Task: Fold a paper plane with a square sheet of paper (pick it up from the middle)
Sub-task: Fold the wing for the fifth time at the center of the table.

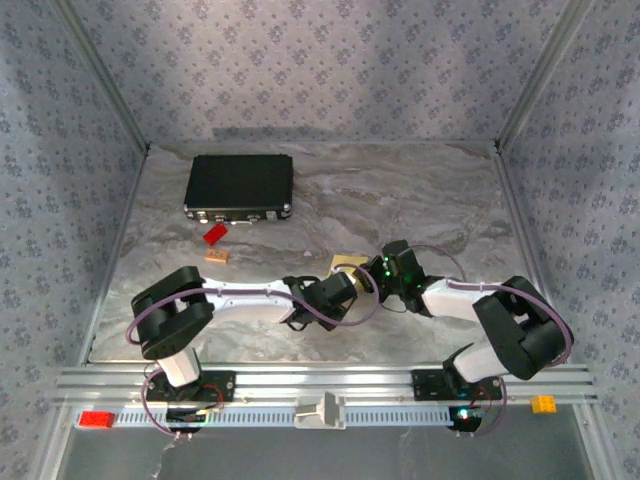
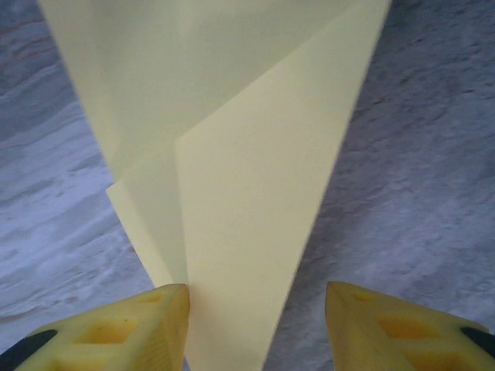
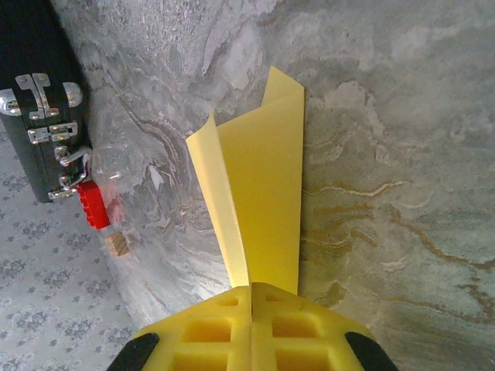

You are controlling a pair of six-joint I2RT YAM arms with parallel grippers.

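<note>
A grey marbled bench (image 1: 420,190) sits inside patterned walls. Mid-front, the right hand (image 3: 251,305) pinches the folded yellow sheet (image 3: 259,185) tight, its long axis running straight away from the hand. The left hand (image 2: 255,305) stands half open astride a tapering end, gripping nothing. Its wrist view shows the overlapping diagonal folds, and the right's shows upstanding flaps.

Left arm (image 1: 250,295) and right arm (image 1: 455,295) meet at folded pale-yellow paper (image 1: 346,263); black rectangular case (image 1: 240,187), small red brick (image 1: 214,234) and tan block (image 1: 219,256) lie back-left.
</note>
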